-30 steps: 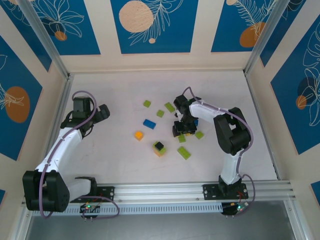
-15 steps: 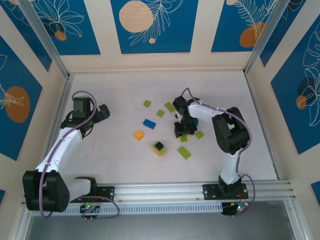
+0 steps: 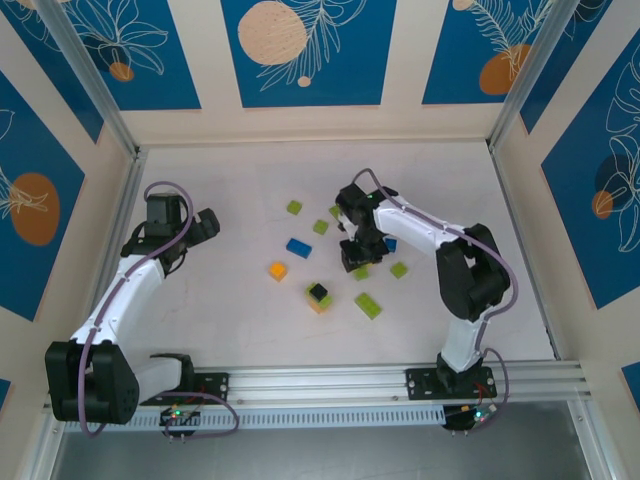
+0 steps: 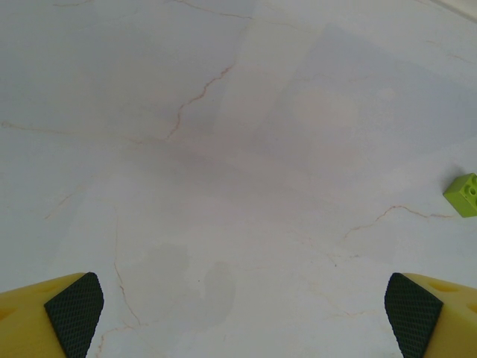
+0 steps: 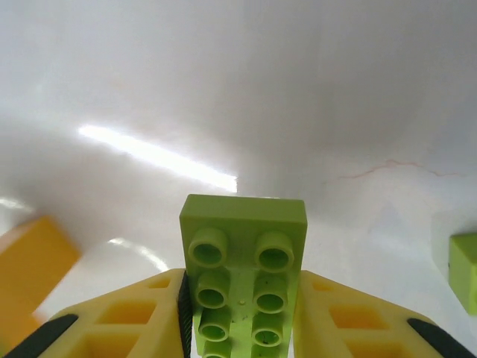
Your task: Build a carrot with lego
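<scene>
While the left gripper [image 4: 240, 309] stands wide apart, the right gripper [image 5: 240, 317] clamps a lime brick [image 5: 243, 239].

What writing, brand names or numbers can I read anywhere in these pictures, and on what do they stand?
None can be read.
The blue wall panels carry only white leaf drawings and orange circles, no words.
The lime green studded plastic brick shows no lettering on its studs.

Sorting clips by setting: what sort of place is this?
Probably a lab robot cell: a white table boxed in by printed panels, two arms bolted to a rail, lego bricks scattered.
</scene>
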Tool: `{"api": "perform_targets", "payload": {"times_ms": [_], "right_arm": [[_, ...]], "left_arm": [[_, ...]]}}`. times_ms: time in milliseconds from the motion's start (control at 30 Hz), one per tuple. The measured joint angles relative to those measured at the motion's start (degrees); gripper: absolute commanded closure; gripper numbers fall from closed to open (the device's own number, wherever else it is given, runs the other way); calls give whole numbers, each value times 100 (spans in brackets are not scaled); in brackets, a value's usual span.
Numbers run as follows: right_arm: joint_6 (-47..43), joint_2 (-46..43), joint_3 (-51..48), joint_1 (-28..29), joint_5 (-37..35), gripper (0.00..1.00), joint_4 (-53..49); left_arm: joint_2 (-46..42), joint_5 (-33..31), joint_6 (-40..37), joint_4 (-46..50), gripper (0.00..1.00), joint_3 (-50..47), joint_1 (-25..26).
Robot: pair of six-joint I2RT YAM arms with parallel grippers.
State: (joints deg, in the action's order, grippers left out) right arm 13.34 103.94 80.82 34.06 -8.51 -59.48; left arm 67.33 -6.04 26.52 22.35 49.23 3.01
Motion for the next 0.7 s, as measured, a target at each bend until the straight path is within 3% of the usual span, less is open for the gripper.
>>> {"api": "perform_targets", "payload": {"times_ms": [333,700], "right_arm": [[-612,-199,1250,1064,420,63,-968],[-957,415,1362,1539,542,63,-1298]], "left_arm": [[0,0,0,2,0,0,0],[0,-2,0,2,0,0,0]]}}
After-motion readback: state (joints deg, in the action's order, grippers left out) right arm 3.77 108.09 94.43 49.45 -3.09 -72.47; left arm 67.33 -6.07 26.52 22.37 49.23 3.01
